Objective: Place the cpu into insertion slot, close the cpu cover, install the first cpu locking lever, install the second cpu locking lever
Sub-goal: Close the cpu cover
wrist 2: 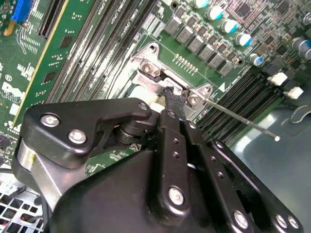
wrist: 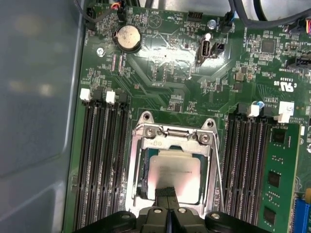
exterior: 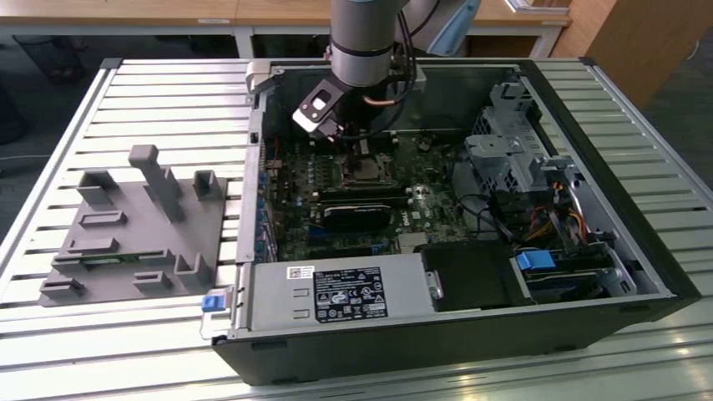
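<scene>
The gripper [wrist: 166, 190] has its fingers pressed together, with nothing held. The tips hang just over the near edge of the chip [wrist: 177, 170]. The chip lies flat in the socket [wrist: 142, 177], under the silver cover [wrist: 170, 141]. Beside the socket, a thin lever [wrist 2: 243, 120] stands free and slants away from the gripper.

print | power supply label [exterior: 347, 294]: unreadable | green circuit board [wrist: 184, 63] markings: unreadable
</scene>
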`<state>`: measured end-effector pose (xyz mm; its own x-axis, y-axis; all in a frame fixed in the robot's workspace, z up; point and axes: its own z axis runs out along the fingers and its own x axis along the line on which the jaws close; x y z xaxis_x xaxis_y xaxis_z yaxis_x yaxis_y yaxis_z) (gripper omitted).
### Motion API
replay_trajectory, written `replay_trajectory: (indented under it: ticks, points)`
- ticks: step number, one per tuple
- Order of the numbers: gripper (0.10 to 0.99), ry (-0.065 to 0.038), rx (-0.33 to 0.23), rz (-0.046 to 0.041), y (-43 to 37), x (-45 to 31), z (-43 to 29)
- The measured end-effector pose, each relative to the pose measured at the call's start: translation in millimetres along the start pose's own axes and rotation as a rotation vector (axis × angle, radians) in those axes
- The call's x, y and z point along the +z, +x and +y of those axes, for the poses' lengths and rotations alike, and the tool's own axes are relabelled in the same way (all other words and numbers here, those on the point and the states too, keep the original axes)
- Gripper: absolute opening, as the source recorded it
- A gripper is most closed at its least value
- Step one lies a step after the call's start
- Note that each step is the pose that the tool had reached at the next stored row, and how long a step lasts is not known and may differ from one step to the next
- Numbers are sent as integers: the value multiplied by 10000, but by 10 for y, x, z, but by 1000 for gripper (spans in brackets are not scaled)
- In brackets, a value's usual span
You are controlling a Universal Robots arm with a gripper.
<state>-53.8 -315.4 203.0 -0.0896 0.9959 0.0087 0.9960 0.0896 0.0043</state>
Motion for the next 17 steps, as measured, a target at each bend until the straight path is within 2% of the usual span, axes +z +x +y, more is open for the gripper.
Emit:
replay_trajectory:
  ticks: [17]
  points:
    - [106,-5,0,5,2,31,-14]
